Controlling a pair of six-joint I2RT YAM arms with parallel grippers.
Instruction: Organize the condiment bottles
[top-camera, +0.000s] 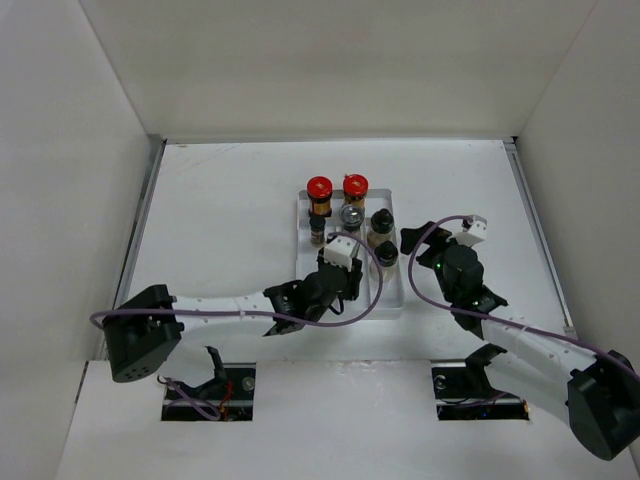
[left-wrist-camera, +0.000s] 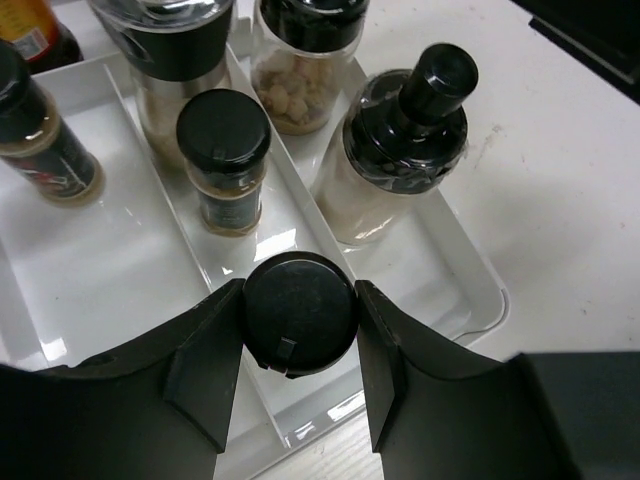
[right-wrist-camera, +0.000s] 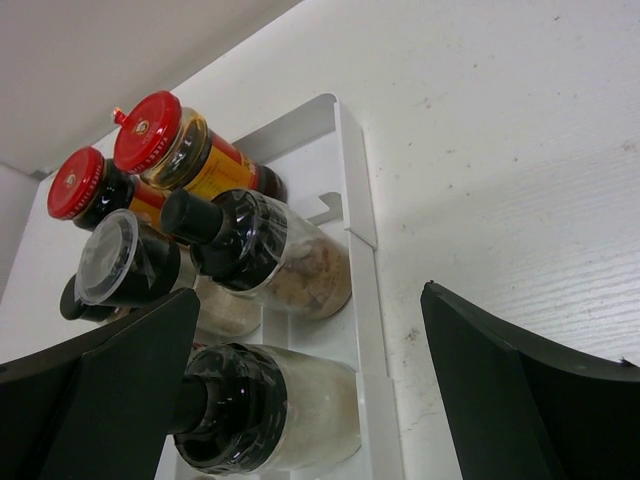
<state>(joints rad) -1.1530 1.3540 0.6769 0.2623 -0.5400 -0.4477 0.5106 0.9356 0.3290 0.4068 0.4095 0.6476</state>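
The white divided tray (top-camera: 392, 302) holds several condiment bottles. Two amber red-lidded jars (top-camera: 319, 190) (right-wrist-camera: 150, 130) stand at its far end. My left gripper (left-wrist-camera: 300, 315) (top-camera: 335, 278) is shut on the black cap of a small jar (left-wrist-camera: 300, 312), held over the near end of the middle compartment. Ahead of it stand a small black-capped jar (left-wrist-camera: 225, 160), a small dark jar (left-wrist-camera: 45, 140) and a beige-filled jar with a black knob cap (left-wrist-camera: 400, 150). My right gripper (right-wrist-camera: 308, 300) (top-camera: 412, 240) is open and empty beside the tray's right wall, next to two beige-filled jars (right-wrist-camera: 265, 410) (right-wrist-camera: 260, 255).
A clear-topped grinder (left-wrist-camera: 165, 50) (right-wrist-camera: 120, 262) stands mid-tray. The tray's right rim (right-wrist-camera: 360, 200) lies ahead of and below my right fingers. White walls enclose the table on three sides. The bare white tabletop (top-camera: 220, 230) extends left and right of the tray.
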